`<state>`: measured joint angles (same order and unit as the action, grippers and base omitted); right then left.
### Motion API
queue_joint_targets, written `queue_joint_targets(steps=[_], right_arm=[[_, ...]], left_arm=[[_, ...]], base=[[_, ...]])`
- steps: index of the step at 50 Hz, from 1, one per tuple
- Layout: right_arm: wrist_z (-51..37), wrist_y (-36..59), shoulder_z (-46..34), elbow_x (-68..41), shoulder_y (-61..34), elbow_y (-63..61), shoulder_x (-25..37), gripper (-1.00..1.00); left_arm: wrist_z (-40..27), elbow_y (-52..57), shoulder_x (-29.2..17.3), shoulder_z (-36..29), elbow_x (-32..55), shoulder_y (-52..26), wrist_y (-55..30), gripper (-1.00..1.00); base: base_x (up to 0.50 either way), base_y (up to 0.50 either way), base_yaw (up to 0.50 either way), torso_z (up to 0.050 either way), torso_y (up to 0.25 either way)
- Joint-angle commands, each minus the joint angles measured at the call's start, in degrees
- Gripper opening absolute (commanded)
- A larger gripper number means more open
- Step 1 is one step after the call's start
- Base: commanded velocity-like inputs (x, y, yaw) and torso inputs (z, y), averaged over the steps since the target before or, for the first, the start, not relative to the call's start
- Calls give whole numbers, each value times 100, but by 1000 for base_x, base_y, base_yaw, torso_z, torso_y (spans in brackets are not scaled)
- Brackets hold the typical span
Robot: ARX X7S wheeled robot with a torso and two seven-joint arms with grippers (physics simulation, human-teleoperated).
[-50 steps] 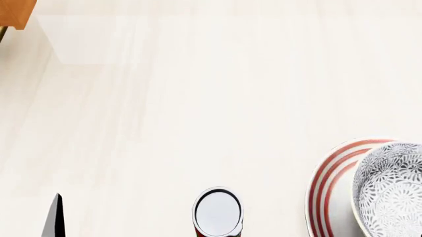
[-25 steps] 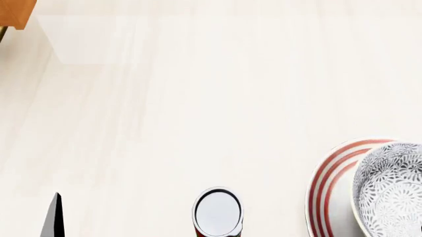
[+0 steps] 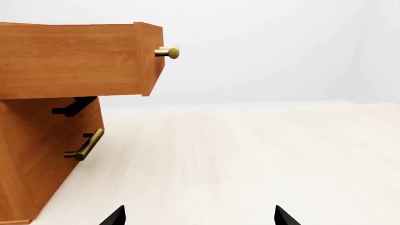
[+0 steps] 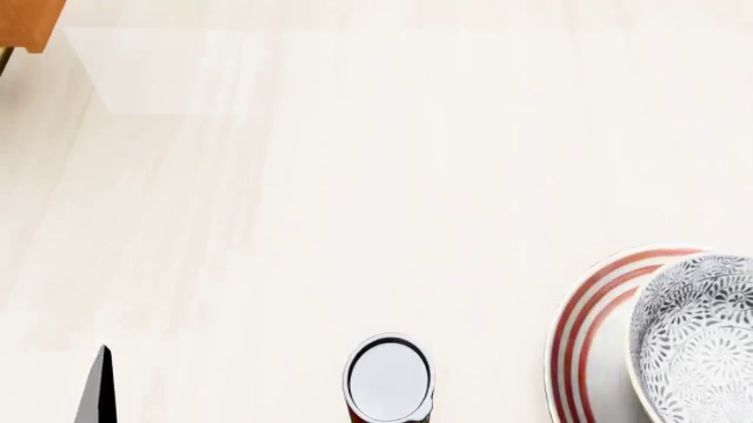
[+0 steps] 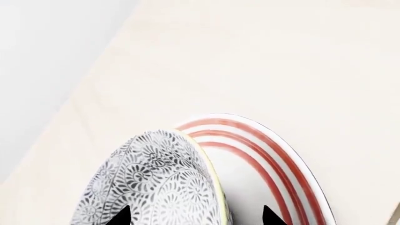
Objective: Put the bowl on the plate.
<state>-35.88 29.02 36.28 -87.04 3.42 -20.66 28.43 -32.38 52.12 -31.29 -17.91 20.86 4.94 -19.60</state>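
Beside the can [image 4: 389, 379], bowl [image 4: 697, 339] over plate [image 4: 588, 330], right gripper [image 5: 194, 216] spread astride its rim, left gripper [image 3: 198, 216] spread; unchanged since earlier.

The deep white bowl with dense grey-black floral pattern [image 4: 697, 339] sits over the flat white red-ringed plate [image 4: 585, 330], at the table's right edge, partly cropped.

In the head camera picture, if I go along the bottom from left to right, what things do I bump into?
Black left gripper tip → can seen from above → red-ringed plate → patterned bowl on the plate's right part, cut by the picture's edge.
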Motion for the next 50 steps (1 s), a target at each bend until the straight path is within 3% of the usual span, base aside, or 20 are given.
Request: queue_joint_targets(steps=[1, 37, 44, 50], right_arm=[[191, -24, 401, -36, 291, -226, -131, 100], [-535, 38, 1142, -928, 692, -1644, 387, 100], [-526, 114, 1120, -606, 662, -1742, 573, 100], [-720, 366, 1026, -58, 621, -2189, 1090, 100]], left_arm=[[127, 182, 108, 172, 56, 36, 28, 100], [59, 203, 10, 102, 107, 41, 139, 100], [43, 190, -8, 101, 124, 40, 159, 100], [23, 200, -18, 75, 117, 31, 156, 100]], base=[[0, 0, 0, 0, 0], [0, 0, 0, 0, 0], [0, 0, 0, 0, 0], [0, 0, 0, 0, 0]])
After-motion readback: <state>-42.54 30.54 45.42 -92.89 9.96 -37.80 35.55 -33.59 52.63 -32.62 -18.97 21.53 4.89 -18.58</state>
